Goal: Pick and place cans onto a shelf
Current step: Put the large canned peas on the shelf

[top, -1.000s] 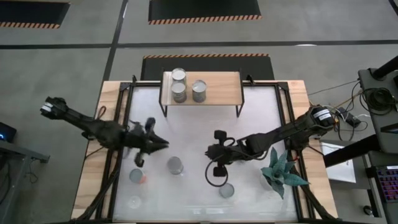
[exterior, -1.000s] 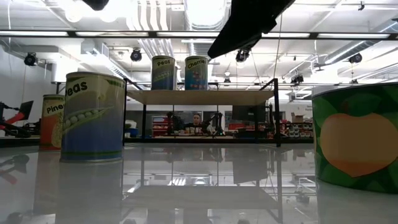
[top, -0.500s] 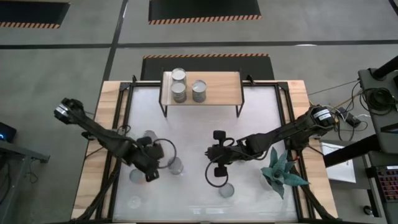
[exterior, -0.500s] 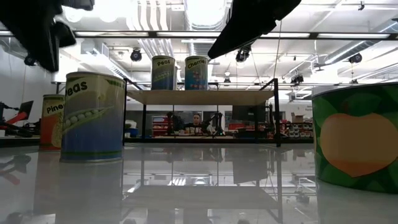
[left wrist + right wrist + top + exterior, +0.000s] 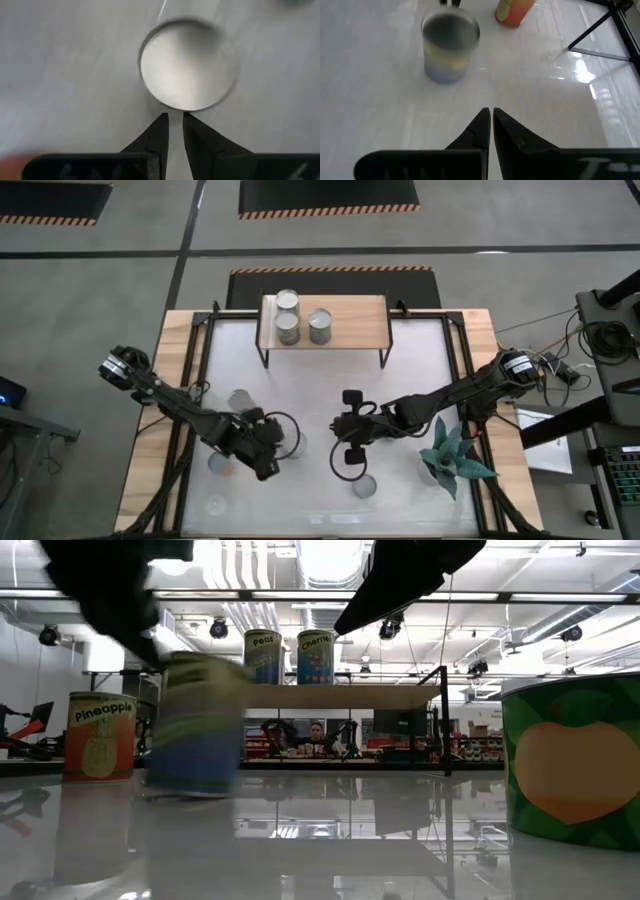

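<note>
Pineapple can (image 5: 99, 736) orange w/ yellow fruit; big can (image 5: 573, 761) green w/ orange peach; shelf (image 5: 352, 325) light wood.

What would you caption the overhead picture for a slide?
Left gripper shut beside a table can; three cans on the shelf; right gripper waiting.

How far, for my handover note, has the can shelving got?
Done: three cans stand on the shelf.
In hand: nothing is gripped. The left end effector, nearly closed, sits right at the rim of a table can. The right end effector waits shut mid-table.
Left: about five loose cans on the table, that one included.
</note>
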You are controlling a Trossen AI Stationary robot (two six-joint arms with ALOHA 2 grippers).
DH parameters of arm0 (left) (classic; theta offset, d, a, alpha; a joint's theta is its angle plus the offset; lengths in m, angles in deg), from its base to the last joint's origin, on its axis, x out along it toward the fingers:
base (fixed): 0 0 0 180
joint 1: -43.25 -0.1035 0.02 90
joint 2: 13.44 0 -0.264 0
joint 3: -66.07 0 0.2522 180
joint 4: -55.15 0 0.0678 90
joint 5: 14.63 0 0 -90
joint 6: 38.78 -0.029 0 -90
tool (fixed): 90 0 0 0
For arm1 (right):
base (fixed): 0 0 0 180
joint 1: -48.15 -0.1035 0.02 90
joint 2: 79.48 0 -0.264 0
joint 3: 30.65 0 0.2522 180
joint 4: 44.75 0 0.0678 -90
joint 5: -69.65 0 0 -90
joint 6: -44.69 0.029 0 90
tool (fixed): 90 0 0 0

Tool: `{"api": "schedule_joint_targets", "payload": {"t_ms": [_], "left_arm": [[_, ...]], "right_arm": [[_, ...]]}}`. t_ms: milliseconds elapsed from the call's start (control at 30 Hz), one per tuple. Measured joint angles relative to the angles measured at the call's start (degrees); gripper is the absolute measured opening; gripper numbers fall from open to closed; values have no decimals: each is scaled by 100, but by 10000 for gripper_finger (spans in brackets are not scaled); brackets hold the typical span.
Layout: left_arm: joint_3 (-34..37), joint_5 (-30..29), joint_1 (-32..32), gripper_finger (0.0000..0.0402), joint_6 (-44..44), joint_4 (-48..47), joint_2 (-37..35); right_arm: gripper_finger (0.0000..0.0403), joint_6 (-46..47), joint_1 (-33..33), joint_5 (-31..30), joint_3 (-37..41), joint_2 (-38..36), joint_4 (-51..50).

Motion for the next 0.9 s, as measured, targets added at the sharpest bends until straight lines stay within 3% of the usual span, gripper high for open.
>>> {"api": "schedule_joint_targets", "payload": {"t_ms": [200,333,500,700,900], "left_arm": [[2,160,-3,38,-137,329,-61],[43,156,32,38,-137,344,-3],[70,112,29,38,-218,365,279],[76,-4,29,38,-288,484,714],[76,-46,29,38,-288,592,946]], "right_arm": [[13,580,0,174,0,2,-90],[46,1078,0,658,49,52,-171],[132,1457,-2,797,470,52,388],[251,1370,0,847,1164,52,1799],[327,1068,26,852,1557,101,2835]]}}
